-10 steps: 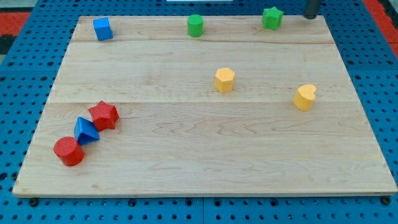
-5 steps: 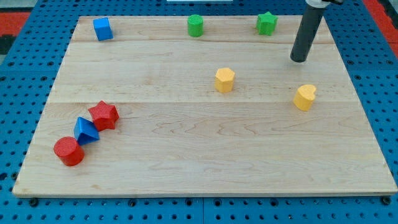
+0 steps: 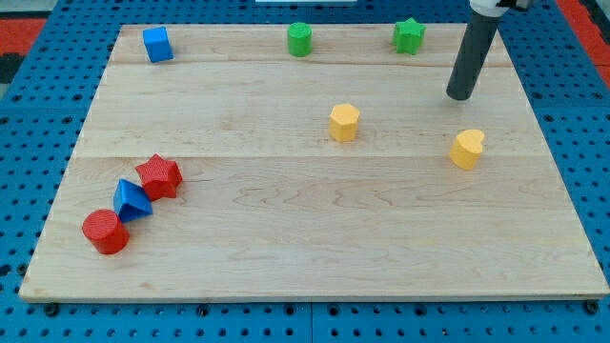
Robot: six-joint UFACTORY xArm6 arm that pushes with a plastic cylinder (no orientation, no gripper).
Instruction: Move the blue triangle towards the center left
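Pale wooden board (image 3: pixel 286 238) with visible grain, sitting on blue pegboard (image 3: pixel 29 171). Seven ridged, maybe 3D-printed blocks: two red, two blue, two green, two yellow... okay, eight. The blue triangle (image 3: pixel 132 199) sits around 8 o'clock, wedged touching the red star (image 3: pixel 159 176) and red cylinder (image 3: pixel 105 232). My tip (image 3: pixel 460 96) is a plain rod, clamping nothing, way off at 2 o'clock above the yellow heart (image 3: pixel 467 149).

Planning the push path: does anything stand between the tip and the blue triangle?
My tip is far at the view's upper right; the blue triangle sits lower left. The yellow hexagon lies near the straight line, and the red star touches the triangle's near side.
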